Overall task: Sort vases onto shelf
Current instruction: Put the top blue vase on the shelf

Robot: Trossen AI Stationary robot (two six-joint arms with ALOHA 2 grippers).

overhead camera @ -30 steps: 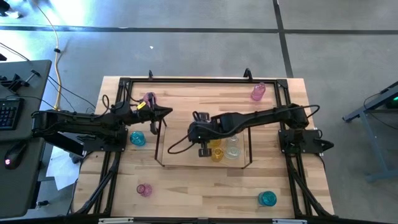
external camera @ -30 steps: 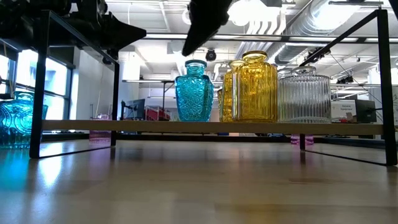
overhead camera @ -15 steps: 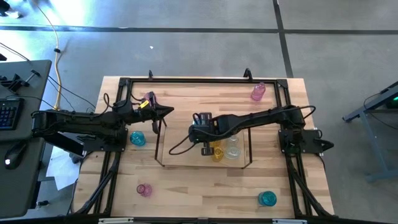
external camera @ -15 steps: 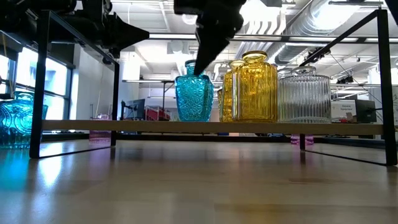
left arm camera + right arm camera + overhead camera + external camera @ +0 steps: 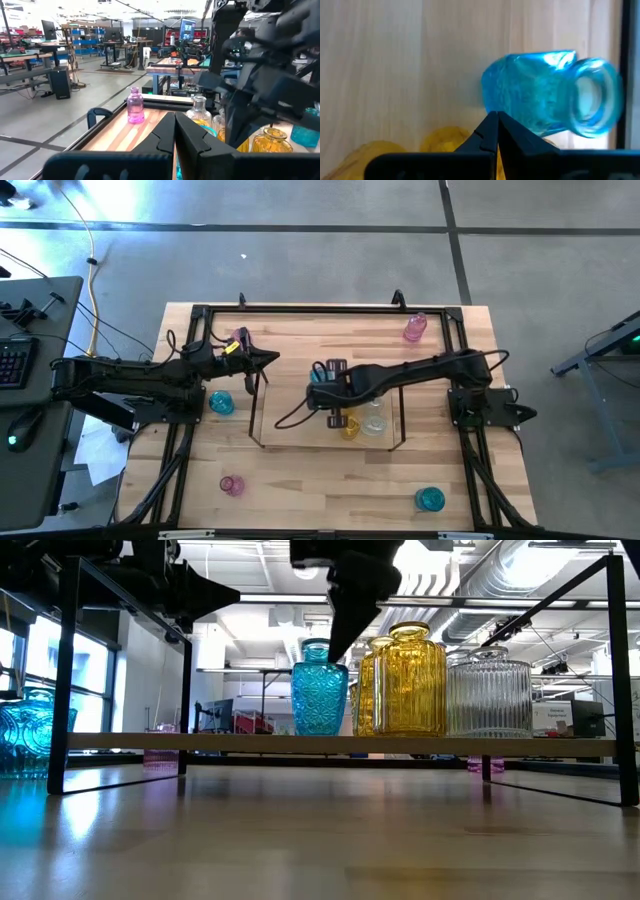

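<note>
Grey concrete floor (image 5: pixel 330 260) w/ dark seam lines around the wooden table (image 5: pixel 330 490). Desk (image 5: pixel 35 350) at one side w/ keyboard (image 5: pixel 12 360) & mouse (image 5: pixel 22 430); yellow cable (image 5: pixel 92 275) runs across the floor nearby. Low view: white ceiling w/ exposed ducts (image 5: pixel 520 580) & bright lamps, tall windows (image 5: pixel 100 690) at one side. Left wrist view: big open workshop, rows of workbenches (image 5: pixel 110 47), blue storage bins (image 5: pixel 82 35), monitors (image 5: pixel 187 30), shiny grey floor.

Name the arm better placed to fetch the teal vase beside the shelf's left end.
Left: its gripper hovers near that teal vase, while the right gripper is over the shelf.
</note>
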